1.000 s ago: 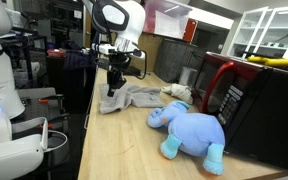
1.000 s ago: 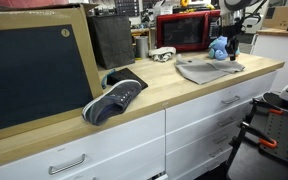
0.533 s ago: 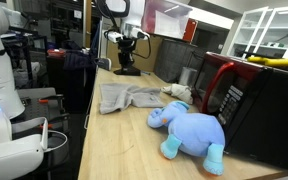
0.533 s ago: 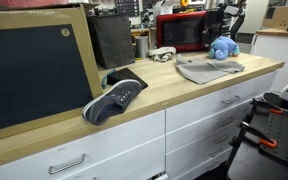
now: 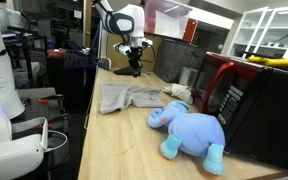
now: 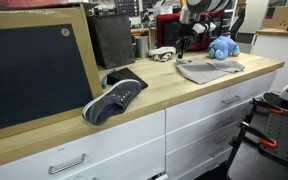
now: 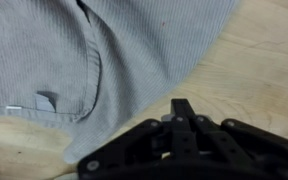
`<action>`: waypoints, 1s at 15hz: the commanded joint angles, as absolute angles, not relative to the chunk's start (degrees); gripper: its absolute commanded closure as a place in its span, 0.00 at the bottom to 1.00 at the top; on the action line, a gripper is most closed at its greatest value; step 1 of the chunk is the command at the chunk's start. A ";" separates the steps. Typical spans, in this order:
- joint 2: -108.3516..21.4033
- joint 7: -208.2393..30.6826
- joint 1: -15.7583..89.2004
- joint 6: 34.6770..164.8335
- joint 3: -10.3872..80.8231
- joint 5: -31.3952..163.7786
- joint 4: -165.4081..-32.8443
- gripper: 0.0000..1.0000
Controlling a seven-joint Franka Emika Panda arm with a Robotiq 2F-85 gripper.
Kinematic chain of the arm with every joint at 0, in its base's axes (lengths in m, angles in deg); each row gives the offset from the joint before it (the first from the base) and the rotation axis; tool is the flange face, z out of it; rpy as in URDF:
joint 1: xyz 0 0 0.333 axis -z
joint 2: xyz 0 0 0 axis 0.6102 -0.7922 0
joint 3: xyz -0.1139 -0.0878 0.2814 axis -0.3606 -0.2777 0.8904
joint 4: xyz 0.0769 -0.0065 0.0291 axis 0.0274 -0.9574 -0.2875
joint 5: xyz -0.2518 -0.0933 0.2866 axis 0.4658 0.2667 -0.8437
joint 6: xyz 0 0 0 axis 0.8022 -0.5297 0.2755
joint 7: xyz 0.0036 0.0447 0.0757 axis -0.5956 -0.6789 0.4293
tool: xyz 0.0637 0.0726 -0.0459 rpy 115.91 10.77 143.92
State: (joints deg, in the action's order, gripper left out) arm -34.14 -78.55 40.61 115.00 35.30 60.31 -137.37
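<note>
A crumpled grey cloth (image 5: 124, 97) (image 6: 209, 69) lies flat on the wooden counter (image 5: 114, 150). My gripper (image 5: 134, 70) (image 6: 183, 47) hangs in the air beyond the cloth's far edge, apart from it. In the wrist view the black fingers (image 7: 182, 108) are pressed together with nothing between them. The cloth (image 7: 104, 50) fills the upper left below them, with bare wood to the right.
A blue plush elephant (image 5: 189, 130) (image 6: 221, 48) lies beside a red-and-black microwave (image 5: 234, 95). A small white object (image 5: 177, 92) sits between the cloth and the microwave. A dark sneaker (image 6: 114, 98) and a cardboard box with a dark panel stand further along the counter.
The gripper rose off the cloth and moved away along the counter toward its far end. The cloth stayed where it lay. The fingers stayed shut.
</note>
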 commanded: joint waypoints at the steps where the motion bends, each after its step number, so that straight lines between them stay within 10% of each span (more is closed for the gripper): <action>1: -42.68 -86.63 39.47 118.27 34.51 66.07 -130.66 1.00; 15: -49.07 -98.22 37.38 109.64 29.42 71.37 -120.42 1.00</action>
